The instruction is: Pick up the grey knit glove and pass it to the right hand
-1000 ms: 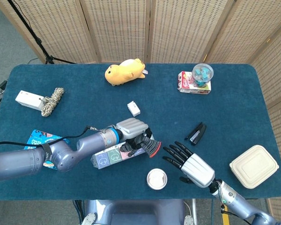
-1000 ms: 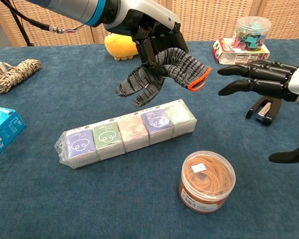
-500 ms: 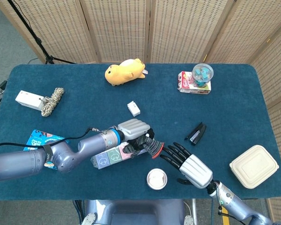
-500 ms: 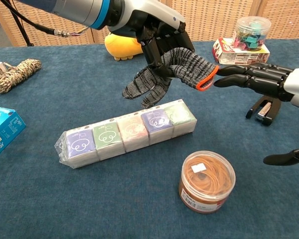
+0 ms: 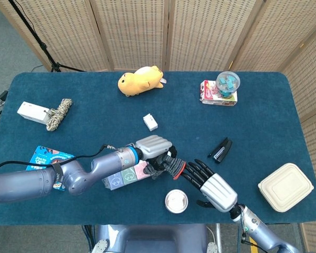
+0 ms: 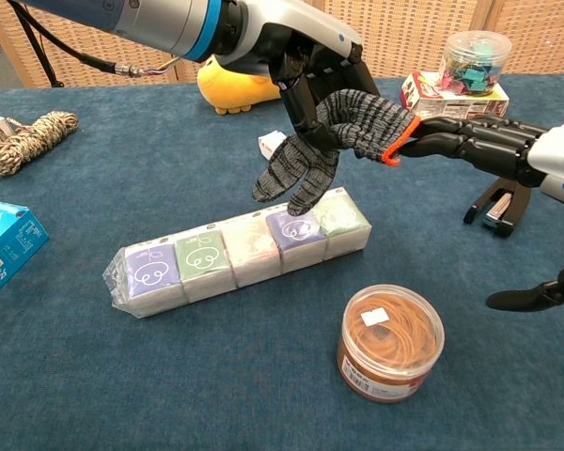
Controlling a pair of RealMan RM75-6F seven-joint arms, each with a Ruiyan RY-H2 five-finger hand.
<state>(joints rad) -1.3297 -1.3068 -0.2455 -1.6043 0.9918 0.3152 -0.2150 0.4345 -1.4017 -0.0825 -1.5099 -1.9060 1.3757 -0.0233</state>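
My left hand holds the grey knit glove in the air above the row of wrapped cubes. The glove's finger end hangs down and its orange-edged cuff points right. My right hand is stretched flat toward it, fingers apart, and the fingertips reach the cuff. Its thumb hangs lower, away from the glove. I cannot tell whether the fingertips are inside the cuff or only touching it.
A round tub of rubber bands stands in front. A black stapler lies beyond the right hand. Further back are a yellow plush toy, a jar on a box, a small white box, a rope coil and a lidded food container.
The left hand carried the glove to the right and the right hand reached left. The gap between the cuff and the right fingertips has closed.
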